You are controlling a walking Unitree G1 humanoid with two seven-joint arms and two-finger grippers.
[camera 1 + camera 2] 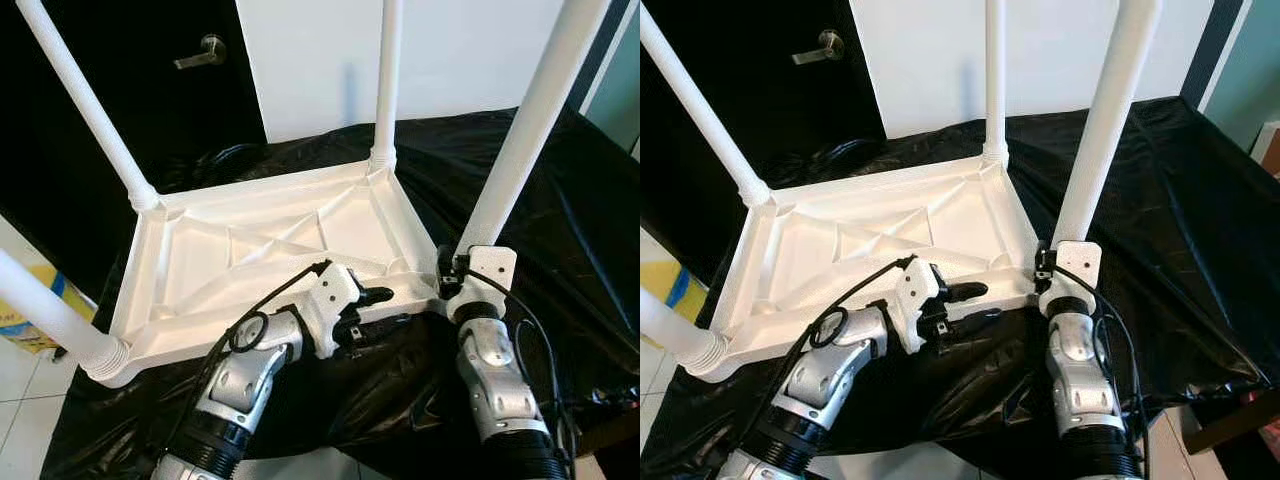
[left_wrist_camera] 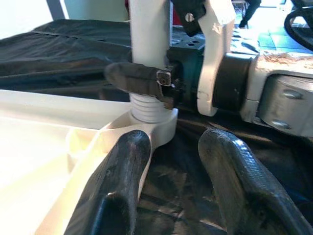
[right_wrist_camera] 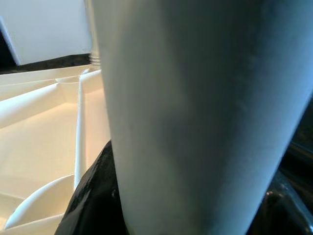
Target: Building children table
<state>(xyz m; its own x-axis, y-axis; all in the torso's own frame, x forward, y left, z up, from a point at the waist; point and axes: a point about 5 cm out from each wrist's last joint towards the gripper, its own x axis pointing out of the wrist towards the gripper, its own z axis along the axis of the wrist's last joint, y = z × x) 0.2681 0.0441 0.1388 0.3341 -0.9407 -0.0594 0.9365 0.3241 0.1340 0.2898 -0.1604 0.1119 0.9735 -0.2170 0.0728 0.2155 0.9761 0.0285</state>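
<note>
**Right hand clamped on the near-right leg of the upturned children's table**

Silver forearms rise from the lower edge of the head views. Right hand (image 1: 452,283) grips the near-right leg (image 1: 525,130) low down, close to its threaded socket, fingers closed around the white tube. Left hand (image 1: 375,308) hovers at the tabletop's near rim, just beside that corner; its fingers (image 2: 117,191) are spread apart and hold nothing. The white plastic tabletop (image 1: 270,250) lies upside down, ribbed underside showing, with four legs standing up from its corners. It rests on a desk draped in black sheeting (image 1: 560,230). Behind stand a dark door (image 1: 130,70) with a lever handle (image 1: 205,52) and a white wall (image 1: 440,50).
</note>
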